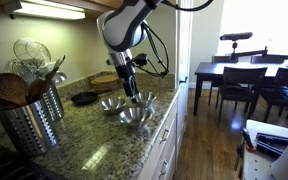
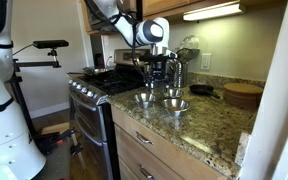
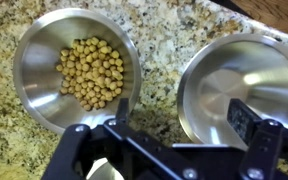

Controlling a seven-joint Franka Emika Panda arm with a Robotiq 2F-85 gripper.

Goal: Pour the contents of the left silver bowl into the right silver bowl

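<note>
The right silver bowl [image 3: 246, 72], wide with a flared rim, stands empty on the granite counter; it also shows in both exterior views [image 1: 134, 117] [image 2: 175, 106]. Beside it a similar steel bowl [image 3: 39, 55] holds a heap of chickpeas [image 3: 89, 72]. My gripper [image 3: 182, 112] is open and empty. It hovers just over the near rim of the wide bowl, one finger above its inside and the other outside. In both exterior views the gripper [image 1: 134, 94] [image 2: 156, 78] points down over the bowls. Two other bowls [image 1: 111, 104] [image 1: 145, 98] show there; their contents are not visible.
A steel utensil holder [image 1: 34, 120] with wooden spoons stands at the counter's end. A wooden board [image 1: 104, 78] and a dark pan [image 1: 84, 98] lie behind the bowls. A stove [image 2: 94, 85] adjoins the counter [image 2: 209, 130]. A dining table with chairs [image 1: 246, 78] stands beyond.
</note>
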